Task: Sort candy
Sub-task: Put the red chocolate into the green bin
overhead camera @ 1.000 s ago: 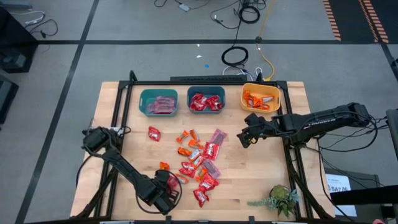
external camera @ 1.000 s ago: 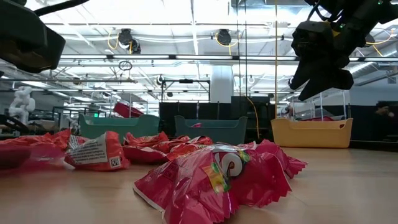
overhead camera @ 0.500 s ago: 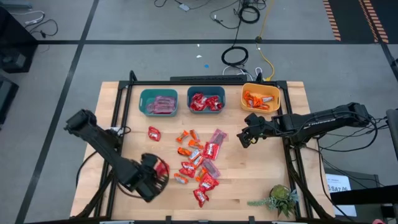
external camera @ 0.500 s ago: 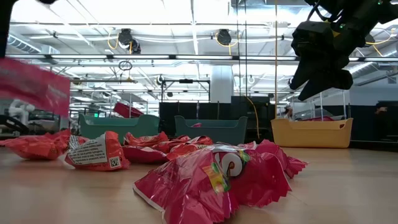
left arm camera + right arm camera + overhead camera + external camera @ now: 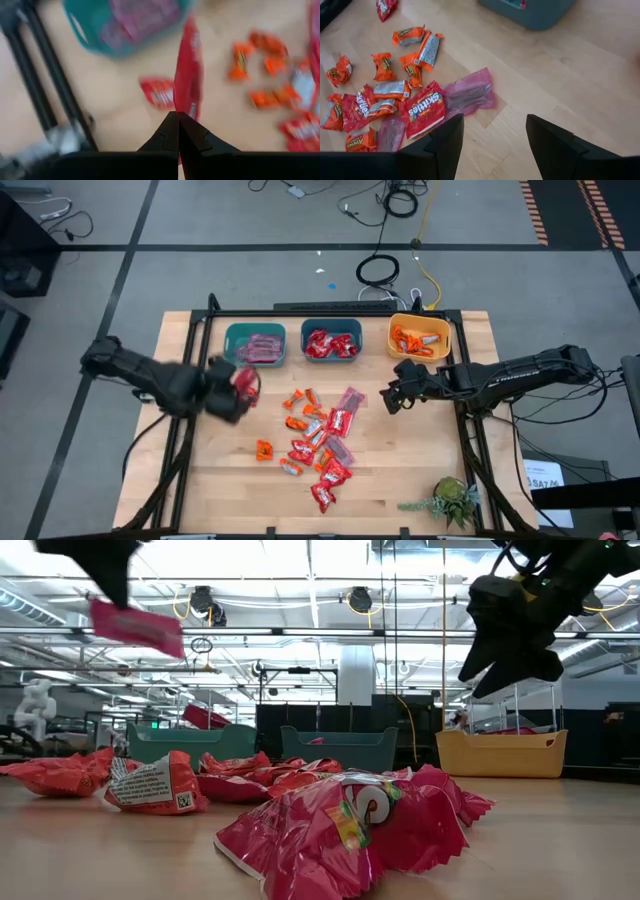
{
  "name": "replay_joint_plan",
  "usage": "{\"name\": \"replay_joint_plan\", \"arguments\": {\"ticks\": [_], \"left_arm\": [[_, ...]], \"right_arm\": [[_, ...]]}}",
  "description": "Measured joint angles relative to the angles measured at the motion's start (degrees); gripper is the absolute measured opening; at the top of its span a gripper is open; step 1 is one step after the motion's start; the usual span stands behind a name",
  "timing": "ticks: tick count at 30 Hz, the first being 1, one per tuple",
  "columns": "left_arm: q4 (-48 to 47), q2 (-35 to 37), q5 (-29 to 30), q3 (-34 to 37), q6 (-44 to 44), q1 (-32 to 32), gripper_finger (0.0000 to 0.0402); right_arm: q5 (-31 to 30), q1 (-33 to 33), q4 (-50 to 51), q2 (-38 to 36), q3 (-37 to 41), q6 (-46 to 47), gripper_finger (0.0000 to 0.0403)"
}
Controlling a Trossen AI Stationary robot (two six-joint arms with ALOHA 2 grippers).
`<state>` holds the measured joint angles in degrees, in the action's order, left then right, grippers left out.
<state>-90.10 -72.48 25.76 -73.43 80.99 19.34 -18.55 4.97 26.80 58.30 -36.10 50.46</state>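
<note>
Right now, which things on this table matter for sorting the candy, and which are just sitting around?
For the job:
loose candy pile
red packet held by left gripper
two teal bins
yellow bin
right gripper, open, empty

Just lying about:
small plant
cables on floor

A pale wooden table (image 5: 200, 480) with a black frame carries 3 small plastic bins in a row along its far edge: a teal bin (image 5: 254, 344) at the left holding pinkish-mauve sweets, a teal bin (image 5: 331, 343) in the middle holding red ones, and a yellow bin (image 5: 420, 337) at the right holding orange ones. Loose red, orange and mauve wrapped candy (image 5: 322, 442) lies scattered over the middle. A small green potted plant (image 5: 452, 502) stands at the near right corner.
</note>
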Motion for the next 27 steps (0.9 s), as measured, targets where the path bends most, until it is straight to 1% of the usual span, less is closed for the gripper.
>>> {"name": "replay_joint_plan", "arguments": {"ticks": [3,6,8,10,13,16,20,22,25,27], "left_arm": [[0.2,2.26,3.18,0.02,-10.69,-9.79,0.0],[0.72,3.8,4.5,0.04,-21.15,-20.29,0.0],[3.03,4.12,4.57,0.15,-28.33,-26.72,0.0],[7.84,4.41,4.24,1.46,-35.98,-32.68,0.0],[17.08,4.44,-0.36,4.91,-46.59,-41.0,0.0],[25.39,3.85,-5.1,9.22,-52.89,-47.97,0.0],[31.04,2.99,-10.72,14.65,-56.39,-55.68,0.0],[35.12,2.68,-15.28,17.86,-58.5,-58.38,0.0],[41.41,2.14,-21.55,22.02,-59.25,-60.87,0.0],[44.03,1.65,-23.49,23.78,-59.05,-61.57,0.0]], "right_arm": [[-1.71,0.0,-0.97,0.0,0.0,0.07,0.0208],[-4.22,0.0,-2.45,0.0,0.0,0.05,0.0208],[-6.13,-0.02,-3.32,0.0,0.0,0.04,0.0208],[-7.7,-0.02,-3.52,0.0,0.0,0.06,0.0208],[-8.72,-0.06,-3.79,0.0,0.0,0.05,0.0208],[-8.7,-0.13,-3.9,0.0,0.0,0.24,0.0208],[-8.68,-0.13,-3.9,0.0,0.0,1.3,0.0208],[-8.67,-0.13,-3.9,0.0,0.0,1.38,0.0208],[-8.67,-0.13,-3.9,0.0,0.0,1.6,0.0208],[-8.65,-0.13,-3.88,0.0,0.0,2.14,0.0208]]}}
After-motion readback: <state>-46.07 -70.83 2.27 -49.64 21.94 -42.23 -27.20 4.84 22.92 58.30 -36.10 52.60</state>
